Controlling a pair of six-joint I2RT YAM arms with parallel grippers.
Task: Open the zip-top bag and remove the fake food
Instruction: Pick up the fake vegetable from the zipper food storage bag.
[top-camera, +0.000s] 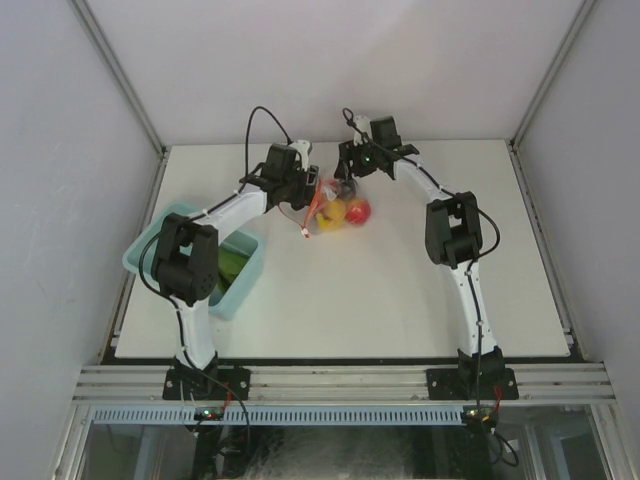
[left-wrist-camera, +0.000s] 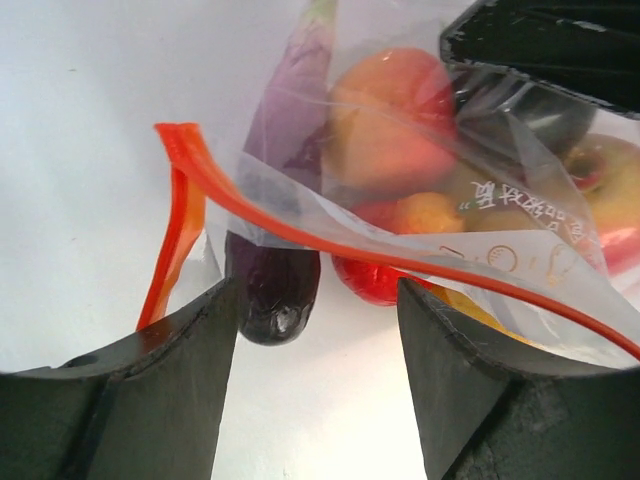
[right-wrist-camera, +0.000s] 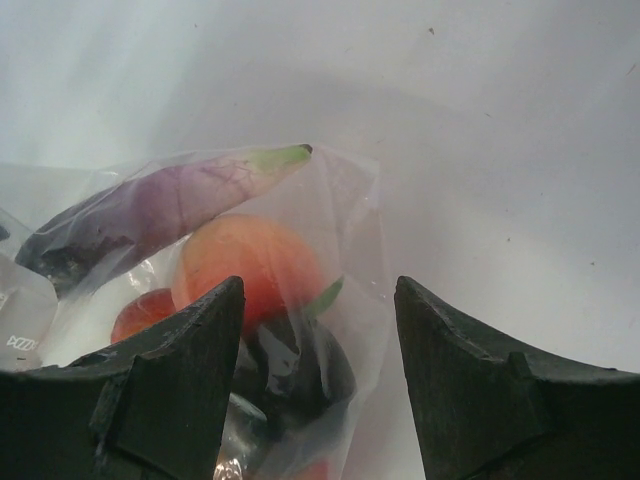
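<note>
1. Left jaws stand open and empty; the zip-top bag lies on the counter just ahead of them, mouth gaping toward them.
2. Its red-orange zip strip crosses just beyond their tips; one end loops back on their left side.
3. The fake food is in the bag; a dark purple piece has its tip in the gap between the left jaws.
4. Right jaws stand apart, clamping nothing; the bag's closed end sits between them, an orange-peach fruit just ahead.
5. A light blue bin sits well behind the left jaws.
</note>
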